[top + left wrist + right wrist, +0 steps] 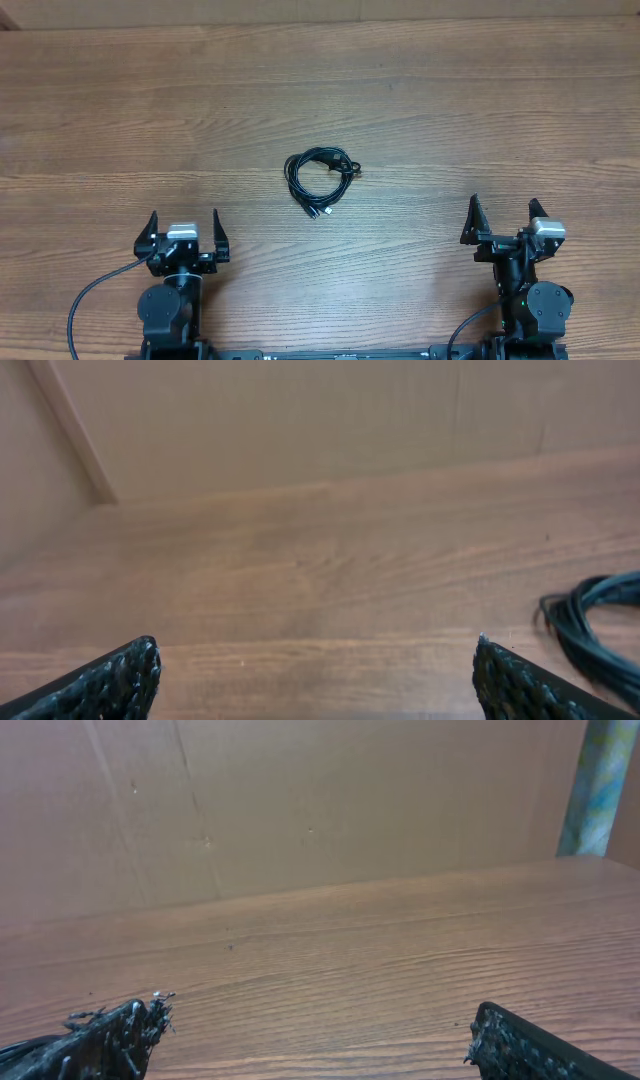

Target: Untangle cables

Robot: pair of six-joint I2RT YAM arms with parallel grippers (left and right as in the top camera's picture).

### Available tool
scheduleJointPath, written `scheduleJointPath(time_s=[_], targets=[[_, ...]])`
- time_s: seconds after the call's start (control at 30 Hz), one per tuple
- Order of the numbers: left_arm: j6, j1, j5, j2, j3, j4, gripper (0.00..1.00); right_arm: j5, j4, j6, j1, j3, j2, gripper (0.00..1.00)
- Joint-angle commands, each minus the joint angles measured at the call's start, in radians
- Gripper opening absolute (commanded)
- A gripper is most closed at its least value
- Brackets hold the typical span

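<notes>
Our left end effector (185,216) and right end effector (505,205) gape empty; limp, light cables (322,180) lie ahead between them; we'd pinch the plug end (317,213).

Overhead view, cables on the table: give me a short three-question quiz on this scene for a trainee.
1. True or false: the cables lie in one coiled bundle on the table.
2. Which wrist view shows part of the cables? A) left wrist B) right wrist C) both
3. Fill in: the left jaws and right jaws both stand ____.
Key: 1 true; 2 A; 3 open.
</notes>
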Motion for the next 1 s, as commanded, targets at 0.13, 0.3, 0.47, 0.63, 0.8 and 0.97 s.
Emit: scheduleJointPath(time_s=[0.13, 0.3, 0.47, 0.63, 0.8, 0.97], targets=[[0.011, 0.004, 0.008, 0.117, 0.082, -0.036, 1.0, -0.006, 0.005, -0.003, -0.004, -0.011, -0.01, 1.0], [0.011, 0.004, 0.008, 0.266, 0.179, -0.096, 1.0, -0.006, 0.005, -0.003, -0.004, -0.011, -0.01, 1.0], [0.011, 0.004, 0.009, 0.447, 0.253, -0.103, 1.0, -0.006, 0.005, -0.003, -0.004, -0.011, -0.01, 1.0], [0.011, 0.004, 0.035, 0.62, 0.328, -0.113, 1.0, -0.006, 0.005, -0.003, -0.004, -0.011, -0.01, 1.0], [0.011, 0.003, 0.041, 0.762, 0.417, -0.172, 0.99, -0.006, 0.005, -0.003, -0.004, -0.011, -0.01, 1.0], [0.011, 0.003, 0.042, 0.877, 0.508, -0.258, 1.0, -0.006, 0.005, -0.003, -0.004, -0.011, -0.01, 1.0]])
